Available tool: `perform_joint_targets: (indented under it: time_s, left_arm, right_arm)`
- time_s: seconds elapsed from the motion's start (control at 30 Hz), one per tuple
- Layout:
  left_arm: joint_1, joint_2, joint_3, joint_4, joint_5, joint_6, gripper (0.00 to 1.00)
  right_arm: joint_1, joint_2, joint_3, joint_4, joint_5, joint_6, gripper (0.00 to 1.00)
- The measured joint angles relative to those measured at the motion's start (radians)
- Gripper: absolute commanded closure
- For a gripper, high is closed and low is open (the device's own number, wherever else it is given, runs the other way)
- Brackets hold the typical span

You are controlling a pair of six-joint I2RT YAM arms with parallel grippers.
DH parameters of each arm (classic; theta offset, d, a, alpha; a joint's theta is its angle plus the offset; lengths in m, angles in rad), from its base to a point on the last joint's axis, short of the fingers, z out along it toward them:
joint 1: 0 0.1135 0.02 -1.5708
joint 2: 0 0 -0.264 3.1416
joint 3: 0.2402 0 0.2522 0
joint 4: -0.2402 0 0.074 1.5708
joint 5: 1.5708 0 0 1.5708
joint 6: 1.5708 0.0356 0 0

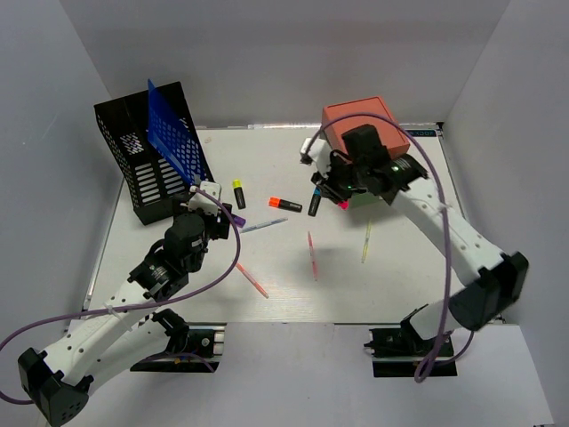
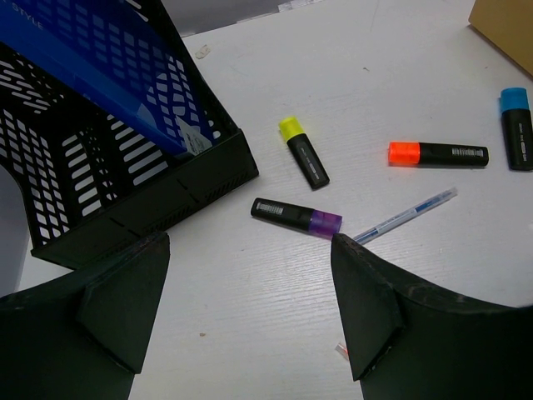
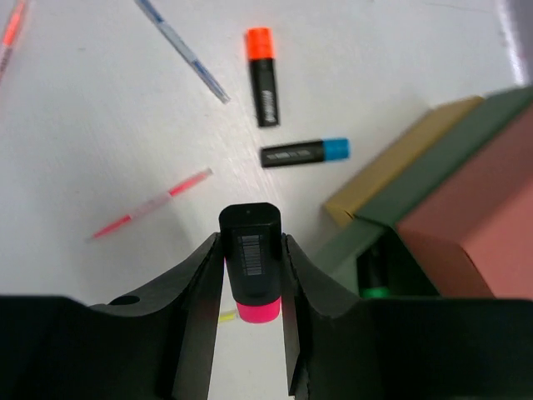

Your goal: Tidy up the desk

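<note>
Table (image 1: 391, 285) beneath both arms, strewn with pens (image 1: 312, 255): my right hand (image 3: 251, 240) clamps a pink highlighter (image 3: 250, 265) beside the drawer box (image 3: 466, 217), my left hand (image 2: 250, 250) spread apart; a shallow pinch could drop it short.

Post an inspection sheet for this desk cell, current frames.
Surface: white desk, bare patches clean.
Job's things: pink highlighter in right hand; drawer box far right, file rack with blue folder far left.
Clutter: yellow highlighter, orange highlighter, blue highlighter, purple highlighter, blue pen, pink pen, yellow pen, salmon pen, all loose.
Hands: left hand open, hovering near purple highlighter; right hand shut on pink highlighter.
Cables: purple cable along each arm.
Surroundings: white walls on three sides.
</note>
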State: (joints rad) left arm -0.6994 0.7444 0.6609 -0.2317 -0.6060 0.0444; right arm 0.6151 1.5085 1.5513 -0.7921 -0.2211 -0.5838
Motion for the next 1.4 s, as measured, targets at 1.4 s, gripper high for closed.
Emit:
perform_joint_targets:
  time_s: [1.4]
  left_arm:
    - [0.0,0.019,-0.015,0.008,0.011,0.008,0.12]
  right_arm:
    - [-0.272,-0.253,-0.625,0.738,0.022,-0.423,0.83]
